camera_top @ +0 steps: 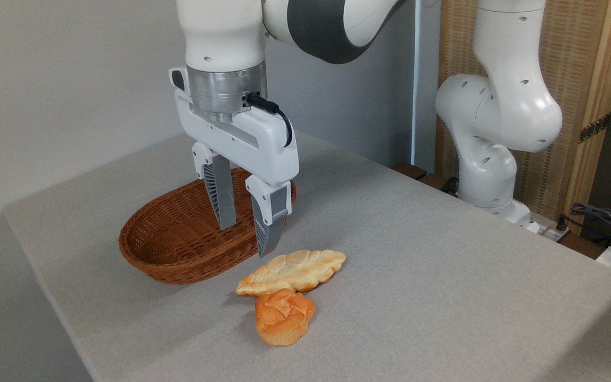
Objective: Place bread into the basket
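The bread (pixel 283 317), a small orange-golden bun with a swirled top, sits on the grey table near the front. The brown wicker basket (pixel 159 254) lies behind and to its left and holds nothing. My gripper (pixel 248 241) hangs open above the basket's right rim, with nothing between its two ribbed fingers (pixel 219 199). It is up and to the left of the bun, well apart from it.
A larger flat pale leaf-shaped bread (pixel 292 271) lies just behind the bun, touching it. The arm's white base (pixel 488 159) stands at the table's far right edge. Cables and gear (pixel 610 220) sit beyond the right side. The table's front edge is out of view.
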`<state>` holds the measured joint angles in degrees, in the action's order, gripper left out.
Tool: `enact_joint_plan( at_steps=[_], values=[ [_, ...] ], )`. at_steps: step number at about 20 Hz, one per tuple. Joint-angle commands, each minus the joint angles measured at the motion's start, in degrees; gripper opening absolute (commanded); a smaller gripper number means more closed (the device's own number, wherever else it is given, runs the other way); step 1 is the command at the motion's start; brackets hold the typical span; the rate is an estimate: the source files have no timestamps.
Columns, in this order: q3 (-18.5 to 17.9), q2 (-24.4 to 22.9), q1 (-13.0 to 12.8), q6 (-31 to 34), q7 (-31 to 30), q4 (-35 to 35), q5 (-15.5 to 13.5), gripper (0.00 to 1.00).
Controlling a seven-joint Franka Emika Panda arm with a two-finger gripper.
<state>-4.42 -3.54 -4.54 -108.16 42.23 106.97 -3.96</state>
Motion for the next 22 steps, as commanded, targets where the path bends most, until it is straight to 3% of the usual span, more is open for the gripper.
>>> enact_joint_plan(
  at_steps=[1, 22],
  values=[
    [-0.59, -0.33, -0.29, 1.11, -0.83, -0.27, 0.71, 1.00],
    [-2.00, -0.68, -0.29, 1.20, -0.66, -0.27, 0.71, 1.00]
  ],
)
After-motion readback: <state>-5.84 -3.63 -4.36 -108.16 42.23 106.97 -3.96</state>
